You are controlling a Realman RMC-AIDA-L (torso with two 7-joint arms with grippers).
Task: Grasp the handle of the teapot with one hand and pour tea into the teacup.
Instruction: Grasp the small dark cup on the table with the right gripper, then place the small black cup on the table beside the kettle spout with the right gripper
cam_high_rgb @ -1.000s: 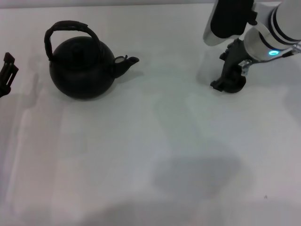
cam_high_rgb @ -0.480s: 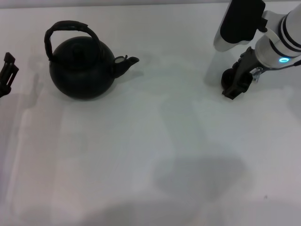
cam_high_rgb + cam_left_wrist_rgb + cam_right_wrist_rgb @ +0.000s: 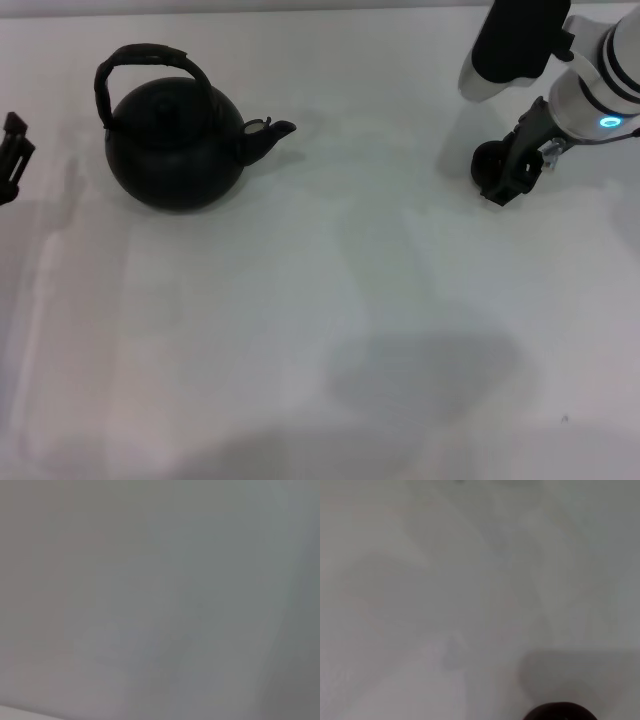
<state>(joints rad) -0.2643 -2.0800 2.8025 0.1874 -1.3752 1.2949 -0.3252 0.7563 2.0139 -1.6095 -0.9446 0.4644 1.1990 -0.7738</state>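
White bench (image 3: 330,330) | teapot (image 3: 175,145) near far-left corner, handle (image 3: 145,62) free | teacup (image 3: 490,160) far-right, touching right end effector (image 3: 515,178), finger state unclear | left end effector (image 3: 12,155) at left edge, unclear | risk: a right-arm move could tip cup

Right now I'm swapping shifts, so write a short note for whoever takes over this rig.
Left gripper: at the table's far left edge, away from the pot.
Right gripper: lowered at the far right, against the tiny round dark teacup; whether it grips the cup cannot be told.
The large round matte black teapot stands upright at the far left of the white table, spout towards the cup, its arched black hoop handle free.
Done: nothing poured, handle not grasped.
Left: grasp the handle, carry the pot to the cup, pour.
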